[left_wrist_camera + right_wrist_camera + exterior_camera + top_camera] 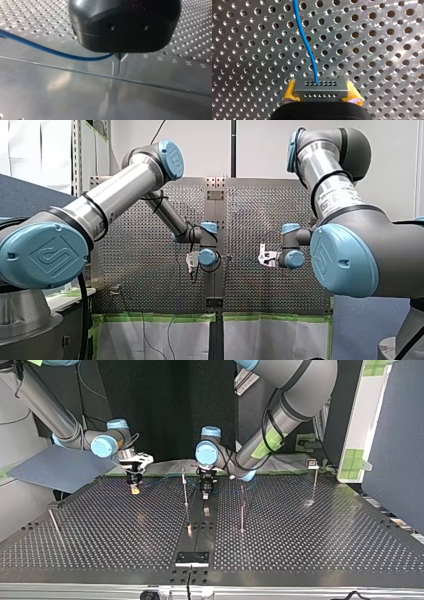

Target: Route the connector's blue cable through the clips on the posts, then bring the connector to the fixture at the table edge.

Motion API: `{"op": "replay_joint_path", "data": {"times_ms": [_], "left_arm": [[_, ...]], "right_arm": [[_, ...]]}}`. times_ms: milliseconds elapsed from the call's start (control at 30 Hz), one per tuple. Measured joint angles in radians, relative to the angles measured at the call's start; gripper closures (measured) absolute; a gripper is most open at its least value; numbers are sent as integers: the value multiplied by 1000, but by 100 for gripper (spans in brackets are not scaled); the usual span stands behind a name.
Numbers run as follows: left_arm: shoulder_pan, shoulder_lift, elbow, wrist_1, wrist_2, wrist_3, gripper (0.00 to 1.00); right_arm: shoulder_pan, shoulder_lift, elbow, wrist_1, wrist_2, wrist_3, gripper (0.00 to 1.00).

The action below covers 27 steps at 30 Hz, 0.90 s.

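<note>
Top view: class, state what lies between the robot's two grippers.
In the top view a thin upright post stands between my right gripper and my left gripper; the blue cable faintly spans that gap too.

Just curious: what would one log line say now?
right gripper: shut on connector | left gripper: shut on blue cable

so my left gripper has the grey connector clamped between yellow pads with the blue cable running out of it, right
Not the left. The right wrist view shows my right gripper clamping the grey connector between yellow pads, with the blue cable running out of it.
</note>
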Motion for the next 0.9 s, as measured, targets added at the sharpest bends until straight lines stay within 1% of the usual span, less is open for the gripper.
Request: {"op": "replay_joint_path", "data": {"times_ms": [33, 100, 133, 167, 200, 267, 333, 367, 400, 433, 467, 500, 533, 733, 900], "left_arm": [[0, 0, 0, 0, 0, 0, 91], [0, 0, 0, 0, 0, 0, 91], [0, 0, 0, 0, 0, 1, 73], [0, 0, 0, 0, 0, 1, 62], [0, 0, 0, 0, 0, 1, 62], [0, 0, 0, -1, 0, 2, 39], [0, 0, 0, -1, 1, 2, 39], [0, 0, 0, -2, 1, 2, 13], [0, 0, 0, -2, 1, 2, 13], [0, 0, 0, -4, 0, 3, 7], [-1, 0, 0, -5, 0, 3, 3], [-2, 0, 0, -6, 0, 4, 3], [-4, 0, 0, -7, 2, 7, 0], [-13, 1, 0, -43, 40, 40, 0], [-18, 5, -1, -78, 53, 70, 0]], "right_arm": [[1, 1, -2, 1, -1, -1, 94], [2, 2, -4, 3, -3, -2, 94], [3, 2, -5, 3, -4, -2, 94], [4, 3, -5, 4, -5, -3, 94], [4, 3, -5, 4, -5, -3, 94], [6, 3, -6, 4, -5, -4, 94], [7, 3, -6, 4, -5, -4, 94], [8, 3, -6, 4, -5, -4, 94], [8, 3, -6, 4, -5, -4, 94], [9, 3, -6, 4, -5, -5, 94], [9, 3, -6, 5, -5, -5, 94], [10, 3, -6, 5, -5, -5, 94], [11, 3, -6, 5, -5, -5, 94], [15, 3, -6, 8, -5, -5, 94], [17, 3, -6, 12, -5, -6, 94]]}}
